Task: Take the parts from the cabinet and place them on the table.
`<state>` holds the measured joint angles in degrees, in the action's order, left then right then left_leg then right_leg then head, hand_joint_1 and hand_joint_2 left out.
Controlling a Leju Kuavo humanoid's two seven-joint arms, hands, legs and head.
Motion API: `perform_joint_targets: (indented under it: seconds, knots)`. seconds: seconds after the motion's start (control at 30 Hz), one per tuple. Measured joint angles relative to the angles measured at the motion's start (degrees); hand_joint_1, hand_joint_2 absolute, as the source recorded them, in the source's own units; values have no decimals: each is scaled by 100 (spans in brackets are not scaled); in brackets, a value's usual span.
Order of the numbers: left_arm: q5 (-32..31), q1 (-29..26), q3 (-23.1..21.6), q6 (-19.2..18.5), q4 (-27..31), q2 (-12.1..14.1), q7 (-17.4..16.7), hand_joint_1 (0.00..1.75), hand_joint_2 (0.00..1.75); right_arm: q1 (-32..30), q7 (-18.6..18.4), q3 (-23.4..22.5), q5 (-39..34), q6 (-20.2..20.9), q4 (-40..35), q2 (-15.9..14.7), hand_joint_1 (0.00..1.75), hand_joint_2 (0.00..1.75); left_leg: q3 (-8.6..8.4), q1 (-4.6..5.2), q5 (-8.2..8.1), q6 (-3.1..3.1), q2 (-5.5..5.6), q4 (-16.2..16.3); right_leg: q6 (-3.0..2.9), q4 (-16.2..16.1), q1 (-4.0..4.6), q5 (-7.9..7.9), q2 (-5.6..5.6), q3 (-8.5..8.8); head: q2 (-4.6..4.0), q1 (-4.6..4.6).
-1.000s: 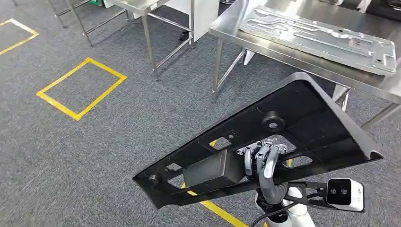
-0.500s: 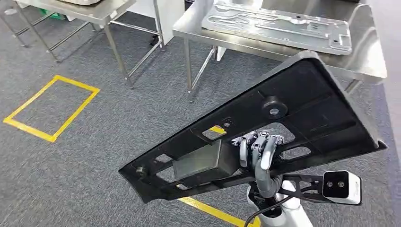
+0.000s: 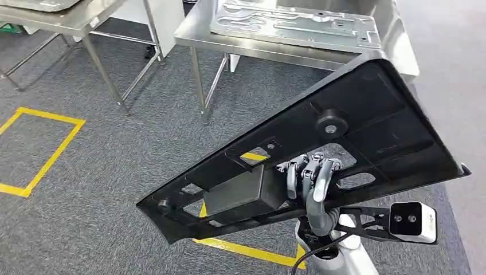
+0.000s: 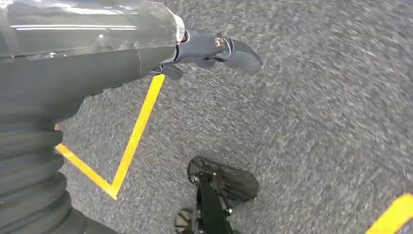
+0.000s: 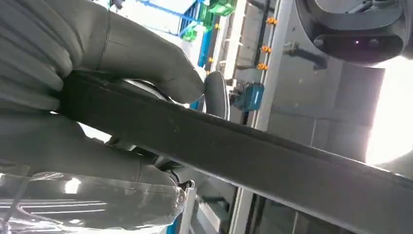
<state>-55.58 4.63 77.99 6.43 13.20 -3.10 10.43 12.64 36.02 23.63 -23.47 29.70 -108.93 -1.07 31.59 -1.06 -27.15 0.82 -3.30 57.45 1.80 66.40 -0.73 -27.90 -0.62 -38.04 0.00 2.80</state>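
Black part [image 3: 344, 132], a long flat panel with cut-outs, a round knob and a boxy block on its near end, is up in the air, carried tilted in front of the robot and not yet on anything. The right robot hand [image 3: 312, 180] grips it through one of the middle openings, fingers curled over the panel's edge; the right wrist view shows thumb and fingers clamped on either side of a dark bar of it. The left robot hand [image 4: 209, 48] hangs low over the carpet, holding nothing, its fingers loosely apart.

I'd say the carrying step is in hand: the part is out of the cabinet and the steel tabletop [image 3: 395, 48] lies just ahead. What comes next, to my eye, is closing in, levelling the panel and lowering it onto bare steel.

A silver stamped metal plate [image 3: 295, 26] already covers much of that tabletop, running along its near edge towards the left corner, so free room looks scarce, mostly the far side and right end. A second steel table [image 3: 63, 17] stands to the left, and yellow floor tape [image 3: 40, 166] marks the grey carpet
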Motion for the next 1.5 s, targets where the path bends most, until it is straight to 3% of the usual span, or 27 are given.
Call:
perform_joint_targets:
  seconds: [0.03,0.07,0.2,0.23,0.27,0.3,0.37,0.4,0.43,0.5,0.53,0.57,0.6,0.7,0.73,0.8,0.83,0.9,0.93,1.0,1.07,1.2,1.27,1.3,1.4,1.43,1.5]
  knots:
    - [0,4,0,0,0,-2,2,0,175,5,0,2,0,0,-2,2,175,175,-30,2,-17,-20,-46,0,-35,-527,11,205,-146,296,0,0]
    - [2,4,2,0,0,-2,2,0,175,17,0,4,0,0,-7,4,175,175,-50,18,-34,-44,-85,1,-76,-838,55,167,-404,443,0,0]
    - [7,21,13,0,0,-2,7,0,175,17,-2,31,2,-2,-35,22,175,175,-95,60,-76,-181,-303,-12,-192,-851,102,210,-129,392,0,0]
    - [7,40,15,0,0,2,7,0,175,12,-2,35,4,-2,-48,30,175,175,-76,22,-127,-219,-226,33,-240,-899,31,246,-72,430,0,2]
    - [7,43,17,-2,0,2,13,0,175,32,2,39,2,0,-50,35,175,175,-24,14,-247,-244,41,203,-268,-909,30,250,-27,432,0,0]
    - [4,39,20,-2,0,-4,13,0,175,43,0,53,2,0,-48,55,175,175,155,6,-480,-257,190,592,-300,-909,32,253,15,428,0,2]
    - [7,12,31,2,0,-2,13,0,175,34,-2,66,4,0,-46,70,175,175,625,3,-889,-292,278,1553,-313,-903,42,252,163,424,0,2]
    - [7,-3,31,2,0,2,13,0,175,28,-2,74,4,0,-46,70,175,175,781,4,-926,-299,280,1833,-313,-902,47,252,236,425,0,2]
    - [9,-9,33,4,0,2,13,0,175,28,-2,81,4,0,-46,70,175,175,811,3,-831,-296,280,1836,-312,-900,47,252,306,433,0,2]
    - [17,-4,35,7,0,2,13,0,175,28,0,85,9,-4,-46,70,175,175,494,-1,-292,-268,316,1045,-299,-886,43,243,466,458,0,2]
    - [20,-2,35,13,0,7,15,0,175,28,2,87,9,-7,-44,72,175,175,247,-12,-12,-248,437,491,-279,-873,42,230,532,473,0,2]
    - [22,-8,37,18,0,13,15,0,175,29,11,87,13,-9,-41,74,175,175,119,-33,45,-210,757,154,-261,-865,31,221,579,458,0,0]
    - [22,-10,39,20,0,11,15,0,175,34,18,87,18,-13,-33,81,175,175,69,-49,8,-183,863,28,-220,-815,63,218,646,417,0,0]
    - [24,5,39,26,0,11,7,0,175,10,33,90,33,-22,-28,83,175,175,80,14,20,-94,704,70,-92,-866,-3,275,830,371,0,0]
    - [33,17,39,26,0,2,4,0,175,12,44,90,33,-22,-31,81,175,175,51,-72,64,-29,616,-7,-56,-844,11,256,856,366,0,2]
    - [61,30,42,28,0,-7,2,0,175,12,72,90,39,-15,-26,81,175,175,28,-32,68,43,484,-31,-36,-431,36,-17,333,165,0,0]
    - [68,22,46,31,0,-7,-4,0,175,7,83,92,42,-4,-24,83,175,175,30,-15,64,51,405,-30,-16,25,30,-248,196,-67,0,0]
    - [83,-5,59,18,0,-7,-2,0,175,-12,96,92,96,-26,-6,83,175,175,37,2,50,60,245,-27,13,854,7,-540,111,-495,0,0]
    - [85,-7,66,11,0,-4,0,0,175,-16,101,92,136,-44,7,83,175,175,35,4,45,53,223,-27,21,931,-5,-498,95,-537,0,0]
    - [92,15,96,-42,0,-7,7,0,175,-15,105,92,195,-96,15,83,175,175,18,4,33,35,154,-26,9,328,-13,-113,68,-208,0,0]
    - [90,40,103,-114,0,-7,4,0,175,8,111,92,214,-116,15,83,175,175,-19,5,15,5,121,-26,-81,-769,9,280,-20,426,0,0]
    - [76,43,116,-186,0,-2,9,0,175,44,118,92,245,-164,15,79,175,175,-33,33,-4,-137,88,-39,-157,-875,86,195,-12,446,0,0]
    - [74,54,116,-212,0,11,31,0,175,60,120,92,245,-188,13,79,175,175,-31,17,-74,-205,162,51,-234,-980,15,244,4,522,0,0]
    - [72,50,116,-225,0,11,37,0,175,84,120,92,243,-195,13,79,175,175,86,14,-250,-210,215,308,-274,-986,11,240,4,533,0,0]
    - [72,23,118,-234,0,24,37,0,175,97,120,92,243,-195,15,79,175,175,784,8,-829,-258,277,1673,-313,-975,31,215,54,531,0,0]
    - [72,10,120,-245,0,28,39,0,175,96,122,92,243,-197,15,79,175,175,909,6,-803,-267,277,1855,-312,-968,34,200,80,537,0,0]
    - [72,1,118,-260,0,35,44,0,175,96,125,92,236,-227,15,72,175,175,706,3,-368,-246,277,1321,-289,-946,35,155,132,583,0,0]
